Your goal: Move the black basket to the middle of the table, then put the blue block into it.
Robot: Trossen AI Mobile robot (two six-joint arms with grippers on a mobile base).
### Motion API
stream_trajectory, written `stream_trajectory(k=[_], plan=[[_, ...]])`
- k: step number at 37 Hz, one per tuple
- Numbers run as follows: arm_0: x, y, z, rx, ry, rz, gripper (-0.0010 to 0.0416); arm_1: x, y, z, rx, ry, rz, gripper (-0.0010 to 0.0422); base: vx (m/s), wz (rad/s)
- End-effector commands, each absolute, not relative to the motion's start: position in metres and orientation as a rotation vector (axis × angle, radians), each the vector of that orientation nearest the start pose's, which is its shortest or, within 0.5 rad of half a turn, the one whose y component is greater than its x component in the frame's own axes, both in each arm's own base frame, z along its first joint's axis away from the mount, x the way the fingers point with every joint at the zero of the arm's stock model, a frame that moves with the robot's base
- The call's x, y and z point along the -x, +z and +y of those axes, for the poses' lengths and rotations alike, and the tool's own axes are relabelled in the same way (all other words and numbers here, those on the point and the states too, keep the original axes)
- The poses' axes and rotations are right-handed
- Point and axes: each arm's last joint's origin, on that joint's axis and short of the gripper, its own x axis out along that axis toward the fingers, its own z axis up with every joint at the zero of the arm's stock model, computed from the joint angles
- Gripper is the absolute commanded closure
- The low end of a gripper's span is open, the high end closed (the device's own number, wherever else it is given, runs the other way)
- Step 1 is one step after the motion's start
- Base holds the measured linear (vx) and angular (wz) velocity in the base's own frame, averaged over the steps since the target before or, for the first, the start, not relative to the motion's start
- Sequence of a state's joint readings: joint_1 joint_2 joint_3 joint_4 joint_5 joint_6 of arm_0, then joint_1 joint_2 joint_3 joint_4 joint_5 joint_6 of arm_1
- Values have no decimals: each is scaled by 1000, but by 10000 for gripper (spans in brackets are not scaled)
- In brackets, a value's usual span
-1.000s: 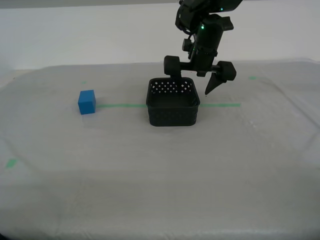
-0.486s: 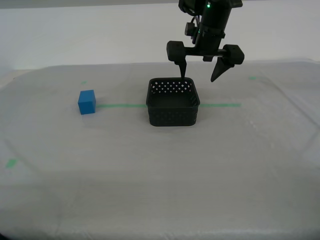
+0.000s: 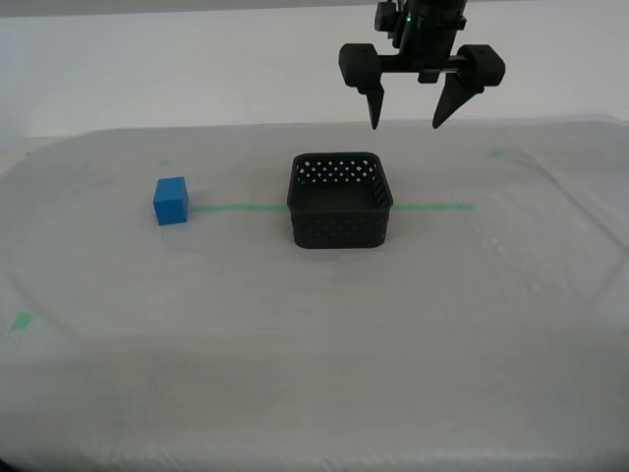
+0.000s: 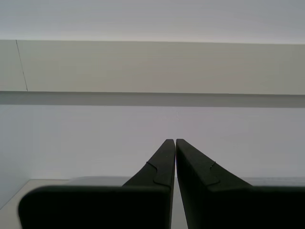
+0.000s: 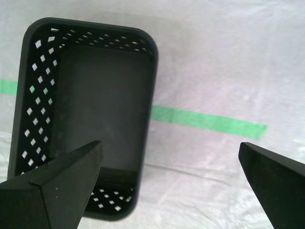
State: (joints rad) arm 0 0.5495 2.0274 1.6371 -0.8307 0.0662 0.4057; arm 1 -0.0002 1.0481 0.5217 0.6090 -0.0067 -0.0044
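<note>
First gripper (image 3: 406,123): wide open, empty, above basket (image 3: 340,202). Second gripper (image 4: 171,143): closed, empty. Block (image 3: 171,200): far aside, on table (image 3: 295,354). Risk: descending fingers clip basket wall, shifting it.

Wide table in whitish-grey cloth (image 3: 314,344) below me. On it: square black perforated plastic basket (image 3: 340,202) astride thin green tape line (image 3: 432,206); small bright-blue cube (image 3: 171,200) well apart, toward exterior view's left.

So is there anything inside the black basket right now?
Empty: the black basket shows only its bare floor; the blue block sits apart on the table.
</note>
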Motion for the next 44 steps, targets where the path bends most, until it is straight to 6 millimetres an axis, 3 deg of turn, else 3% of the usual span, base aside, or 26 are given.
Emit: stream_trajectory(k=[1, 22, 44], plan=[[-354, 221, 214, 40, 165, 1219, 6, -226, 270, 0, 3, 6, -89, 412, 0, 0], [-336, 275, 180, 59, 132, 1135, 6, -227, 270, 0, 3, 6, -90, 412, 0, 0], [-286, 269, 96, -19, 8, 1101, 6, -227, 270, 0, 3, 7, -90, 412, 0, 0]])
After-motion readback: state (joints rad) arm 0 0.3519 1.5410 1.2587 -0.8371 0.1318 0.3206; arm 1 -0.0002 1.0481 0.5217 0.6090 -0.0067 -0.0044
